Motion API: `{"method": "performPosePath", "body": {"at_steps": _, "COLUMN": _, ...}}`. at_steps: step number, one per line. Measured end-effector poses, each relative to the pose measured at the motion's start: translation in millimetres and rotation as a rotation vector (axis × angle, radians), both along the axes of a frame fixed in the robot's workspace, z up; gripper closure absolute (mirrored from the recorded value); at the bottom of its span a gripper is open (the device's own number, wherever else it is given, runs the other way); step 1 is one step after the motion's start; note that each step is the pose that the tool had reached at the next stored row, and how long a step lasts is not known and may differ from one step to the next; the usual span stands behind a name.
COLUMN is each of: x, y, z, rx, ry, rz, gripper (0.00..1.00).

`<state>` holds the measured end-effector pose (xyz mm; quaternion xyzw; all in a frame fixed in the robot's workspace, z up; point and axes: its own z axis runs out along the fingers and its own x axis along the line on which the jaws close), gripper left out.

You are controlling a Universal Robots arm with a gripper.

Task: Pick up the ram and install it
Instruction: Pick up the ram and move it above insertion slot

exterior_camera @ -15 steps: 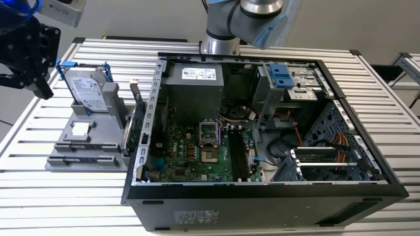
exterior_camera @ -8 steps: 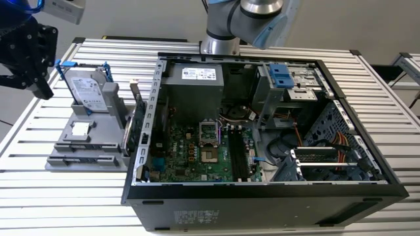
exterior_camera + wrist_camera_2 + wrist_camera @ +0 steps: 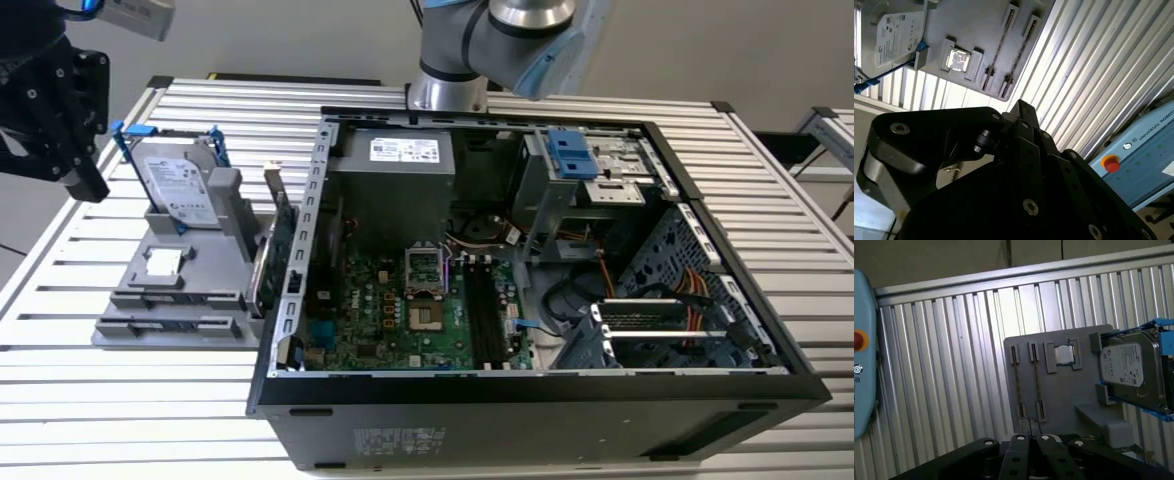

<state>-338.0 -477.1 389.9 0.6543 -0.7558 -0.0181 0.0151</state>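
Two ram sticks stand on edge in the slots of a grey holder, beside a square processor chip. In the second wrist view the ram lies past the fingertips, some way off. My black gripper hangs high at the exterior view's left, beside the holder and clear of it. In both wrist views the gripper is shut, with nothing between its fingers. The open computer case sits mid-table, with the motherboard's long black memory slots showing.
A silver hard drive with blue rails stands upright at the back of the holder. A green card stands between the holder and the case wall. The ribbed aluminium table runs all around. A control pendant with a red button sits off the table.
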Motion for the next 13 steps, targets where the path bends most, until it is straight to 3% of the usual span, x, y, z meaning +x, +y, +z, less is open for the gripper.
{"method": "performPosePath", "body": {"at_steps": 13, "x": 0.0, "y": 0.0, "z": -0.3, "rx": 0.0037, "ry": 0.0001, "rz": 0.104, "gripper": 1.0}}
